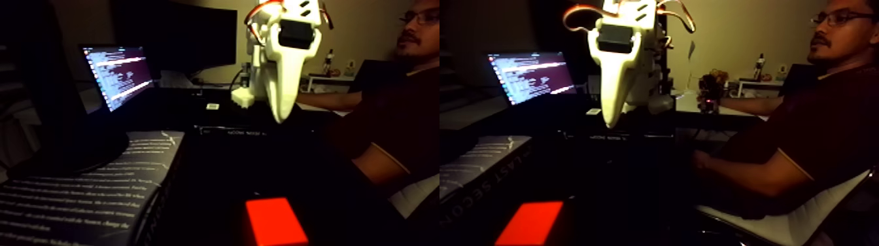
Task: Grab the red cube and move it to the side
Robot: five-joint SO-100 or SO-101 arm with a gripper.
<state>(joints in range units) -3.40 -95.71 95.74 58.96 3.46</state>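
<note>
The fixed view is one wide picture with two nearly equal halves side by side. The red cube (276, 221) lies on the dark table at the bottom edge of both halves, its bright top face showing. The white gripper (281, 118) hangs well above and behind the cube, pointing down. It holds nothing. Its fingers read as a single tapered point, so whether a gap stands between them is unclear. A black servo sits at the top of the jaw.
A lit laptop screen (118, 75) stands at the back left. A dark book cover with printed text (78, 196) lies at the front left. A person (392, 124) sits close on the right, forearm resting on the table. The room is dim.
</note>
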